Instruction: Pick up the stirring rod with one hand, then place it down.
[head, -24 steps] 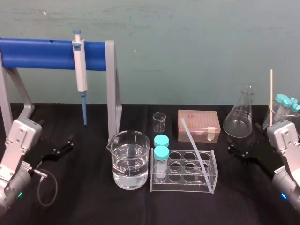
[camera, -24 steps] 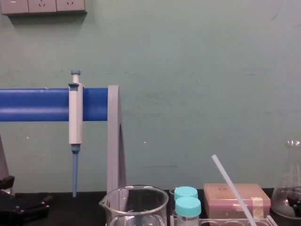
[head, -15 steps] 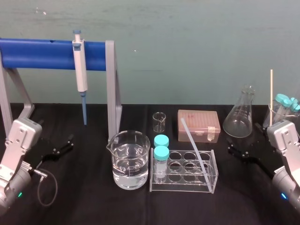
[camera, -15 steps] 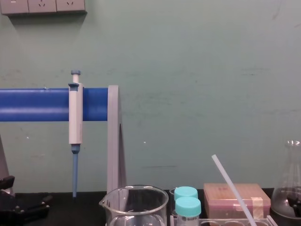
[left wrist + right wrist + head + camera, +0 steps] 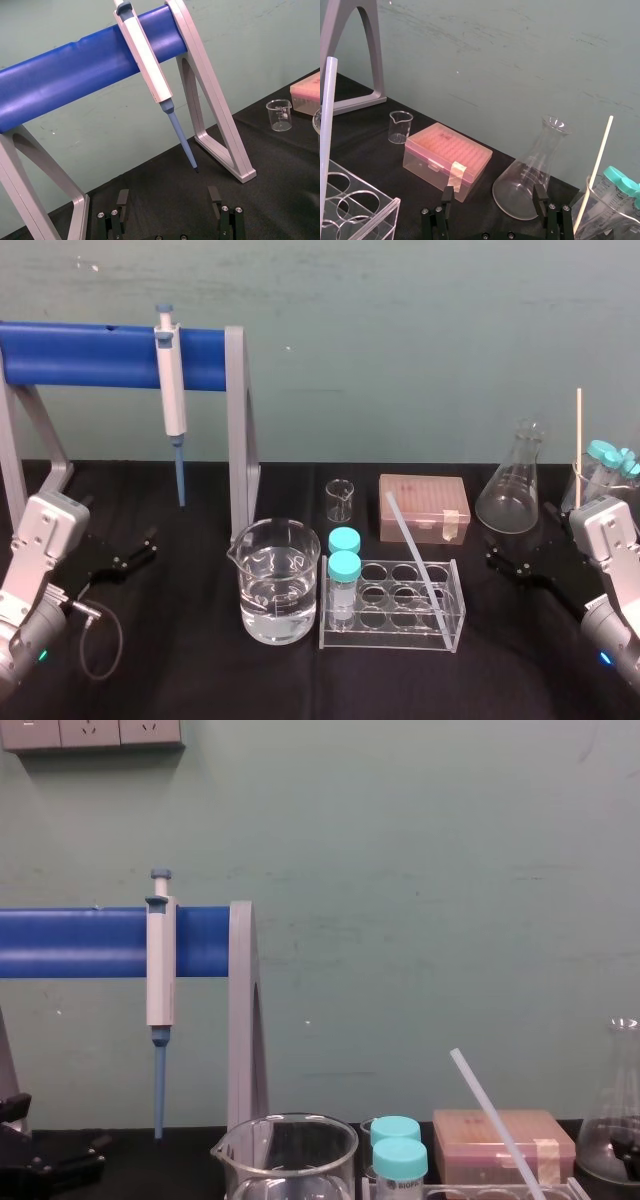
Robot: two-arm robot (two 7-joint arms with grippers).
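The stirring rod (image 5: 414,553) is a translucent whitish rod leaning in the clear test tube rack (image 5: 452,617) at the table's middle, its top tilted back and left. It also rises above the rack in the chest view (image 5: 487,1107) and runs along the edge of the right wrist view (image 5: 326,116). My right gripper (image 5: 503,562) rests open on the black table, to the right of the rack and apart from the rod; its fingers (image 5: 447,195) hold nothing. At the far left my left gripper (image 5: 137,551) lies open and empty (image 5: 168,200).
A water-filled beaker (image 5: 278,580) stands left of the rack, which holds two teal-capped tubes (image 5: 343,562). Behind are a small beaker (image 5: 340,499), a pink tip box (image 5: 424,506) and a conical flask (image 5: 512,485). A pipette (image 5: 172,400) hangs on the blue stand (image 5: 100,342). A thin stick (image 5: 578,440) stands far right.
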